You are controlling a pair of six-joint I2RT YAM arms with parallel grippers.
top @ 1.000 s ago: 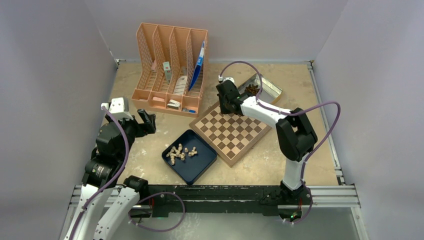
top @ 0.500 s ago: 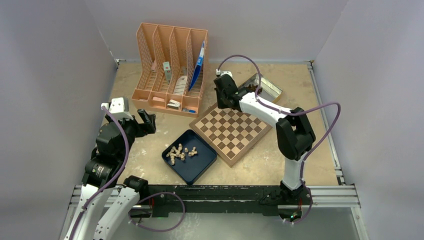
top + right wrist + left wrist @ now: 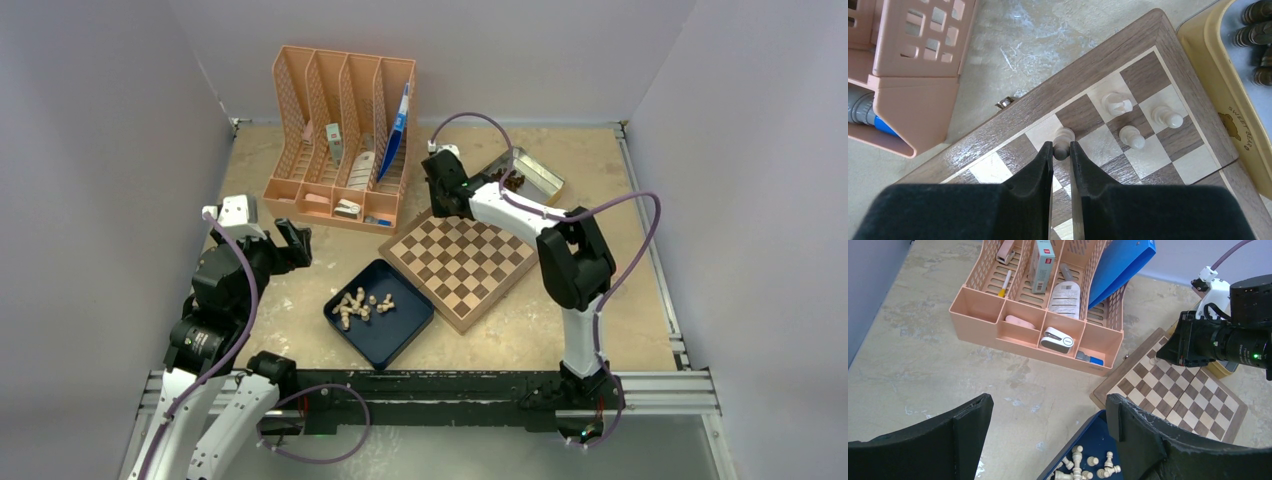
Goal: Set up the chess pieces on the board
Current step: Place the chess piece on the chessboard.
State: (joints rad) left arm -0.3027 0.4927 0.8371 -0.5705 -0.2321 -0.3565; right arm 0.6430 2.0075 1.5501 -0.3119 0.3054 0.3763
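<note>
The right claw [image 3: 1061, 149] is pressed together on a pale chess piece [image 3: 1064, 136], which is pinched between the two black fingers at a light square in the edge row of the board [image 3: 470, 270], near its far corner and on the side facing the peach desk organizer [image 3: 340, 150]. Whether the piece rests on the square cannot be told. Three more pale pieces [image 3: 1132, 136] are seen upright on squares just beside it, toward the same corner. A yellow-rimmed tin [image 3: 1208, 80] holding dark pieces is set just beyond that corner. The left claw [image 3: 1048, 410] is held spread and empty above the left side of the counter [image 3: 300, 290]. Other pale chess pieces [image 3: 358, 303] are heaped in a dark blue tray [image 3: 400, 335] just beside the board's near-left edge.
</note>
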